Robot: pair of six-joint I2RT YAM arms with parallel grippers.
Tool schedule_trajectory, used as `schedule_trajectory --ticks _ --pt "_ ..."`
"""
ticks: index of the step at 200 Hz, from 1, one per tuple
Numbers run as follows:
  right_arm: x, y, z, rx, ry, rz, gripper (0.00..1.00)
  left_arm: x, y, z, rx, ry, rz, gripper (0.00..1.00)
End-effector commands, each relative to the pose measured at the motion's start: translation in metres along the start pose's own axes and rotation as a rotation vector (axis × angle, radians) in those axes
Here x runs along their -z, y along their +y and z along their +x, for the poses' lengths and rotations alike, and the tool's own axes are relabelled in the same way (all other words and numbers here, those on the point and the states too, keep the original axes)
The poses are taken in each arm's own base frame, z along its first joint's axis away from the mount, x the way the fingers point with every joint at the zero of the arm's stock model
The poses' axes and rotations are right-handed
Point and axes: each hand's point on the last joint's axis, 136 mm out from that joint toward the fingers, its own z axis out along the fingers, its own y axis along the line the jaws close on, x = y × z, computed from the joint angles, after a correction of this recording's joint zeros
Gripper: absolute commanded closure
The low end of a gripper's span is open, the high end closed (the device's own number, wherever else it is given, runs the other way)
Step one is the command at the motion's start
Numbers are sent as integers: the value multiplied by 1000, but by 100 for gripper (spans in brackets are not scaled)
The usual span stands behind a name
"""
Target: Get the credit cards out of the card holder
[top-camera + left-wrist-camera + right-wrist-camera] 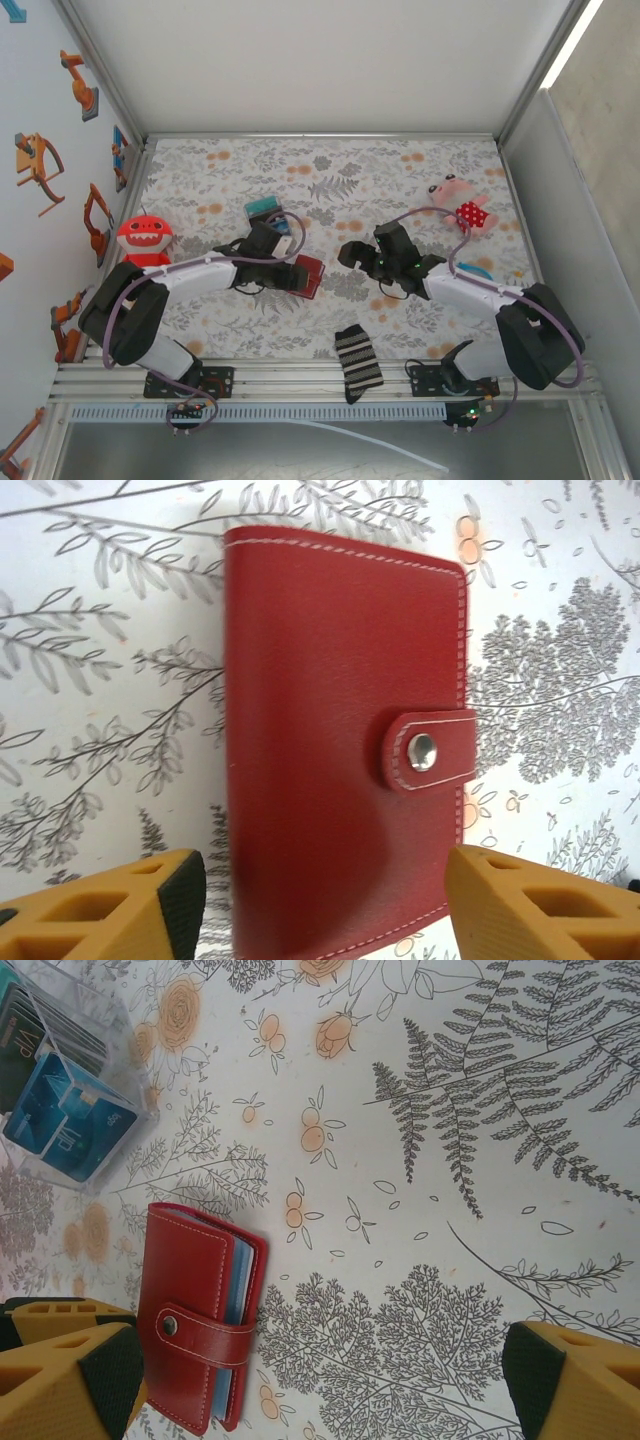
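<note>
Across the floral counter (330,170) both arms reach toward the middle. The left hand (320,910) hangs over the dark-red card holder (340,740), its fingers spread wide to either side of one end and not closed on it. The right hand (320,1380) is also wide open and empty, with the holder lying flat just beside one finger. A clear box (95,1055) with teal cards (70,1130) in it stands near. The holder is closed, its snap tab (430,752) fastened.

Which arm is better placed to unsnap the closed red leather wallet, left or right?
Left. The left gripper hangs open directly over the dark-red snap-closed wallet, straddling it; the right gripper is open too, but off to one side of it.
</note>
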Motion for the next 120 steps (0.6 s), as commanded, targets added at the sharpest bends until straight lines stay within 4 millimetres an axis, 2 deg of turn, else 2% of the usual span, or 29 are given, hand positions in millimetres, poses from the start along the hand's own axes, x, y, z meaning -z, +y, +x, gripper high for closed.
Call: schedule_trajectory --ticks 1,42,70,90,120 --pt "6 9 -7 27 -28 -7 8 -2 3 15 26 57 18 36" --pt "5 11 -7 27 -27 -12 8 -14 10 22 35 87 2 50" --pt "3 13 -7 30 -19 -14 8 -18 11 24 41 99 6 67" --pt "2 13 -6 29 -14 -15 8 -18 8 22 50 95 23 78" --pt "0 20 -1 28 17 -55 7 -9 -5 15 60 77 69 88"
